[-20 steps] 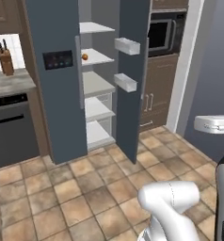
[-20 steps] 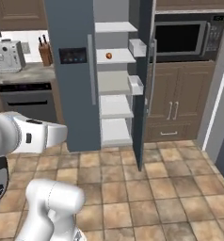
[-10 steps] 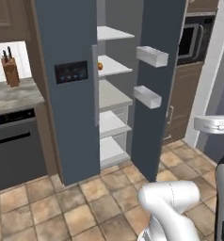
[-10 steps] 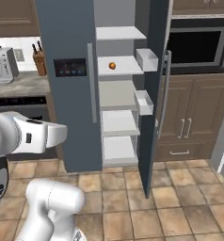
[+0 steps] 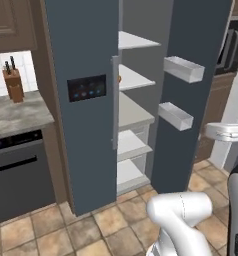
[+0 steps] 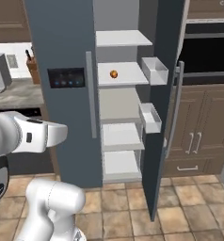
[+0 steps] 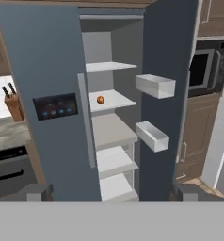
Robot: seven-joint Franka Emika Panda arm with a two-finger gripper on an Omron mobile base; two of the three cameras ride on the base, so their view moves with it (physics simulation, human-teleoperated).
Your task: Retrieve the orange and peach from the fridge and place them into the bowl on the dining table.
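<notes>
One orange (image 6: 114,74) sits on the second shelf (image 6: 122,75) of the fridge (image 6: 62,94), right door (image 6: 163,94) swung wide, and my fingers (image 7: 112,192) are spread apart, empty, well short of it.

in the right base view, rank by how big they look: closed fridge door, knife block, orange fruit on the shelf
1. closed fridge door, largest by far
2. knife block
3. orange fruit, smallest

The block stands at a different depth, so true sizes stay unsure.

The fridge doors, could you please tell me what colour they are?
Slate blue; the fridge shows best in the hand view.
</notes>
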